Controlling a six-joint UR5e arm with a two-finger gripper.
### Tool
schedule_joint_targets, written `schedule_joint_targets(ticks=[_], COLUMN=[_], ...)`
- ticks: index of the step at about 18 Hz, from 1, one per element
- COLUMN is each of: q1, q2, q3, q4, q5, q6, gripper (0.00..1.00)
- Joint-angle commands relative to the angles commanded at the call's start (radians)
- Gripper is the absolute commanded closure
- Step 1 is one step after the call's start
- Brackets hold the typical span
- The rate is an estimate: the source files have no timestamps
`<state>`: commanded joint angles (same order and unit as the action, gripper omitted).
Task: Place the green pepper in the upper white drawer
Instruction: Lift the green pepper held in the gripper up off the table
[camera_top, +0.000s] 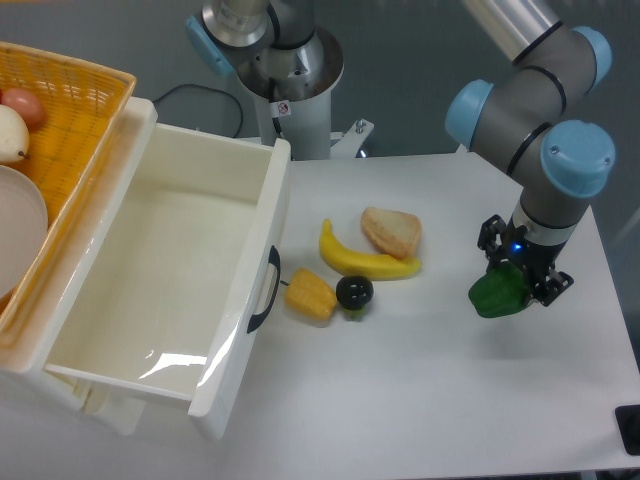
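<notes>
Above white table hangs green pepper, gripper clamped on it

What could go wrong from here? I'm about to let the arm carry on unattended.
1. The hand seems to grip only the top of the pepper; the glossy skin could slip out in transit.
2. The banana, bread, corn and black fruit lie between pepper and drawer; a low carry could knock them.
3. A low approach could clip the drawer's front wall.
</notes>
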<state>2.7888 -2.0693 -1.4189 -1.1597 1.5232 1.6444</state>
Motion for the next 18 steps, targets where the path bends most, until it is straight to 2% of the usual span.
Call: schedule_joint_targets(ticks=[5, 15, 18], q1=[0.023, 0.072, 0.083], q2=[0.015, 0.115, 0.152], q3=[0.011, 0.006, -0.023], q4=[-0.006, -0.011, -0.012], q5=[-0.021, -0.258, -0.313], q6=[-0.017, -0.242, -0.290], gripper=[0.52, 0.52, 0.52])
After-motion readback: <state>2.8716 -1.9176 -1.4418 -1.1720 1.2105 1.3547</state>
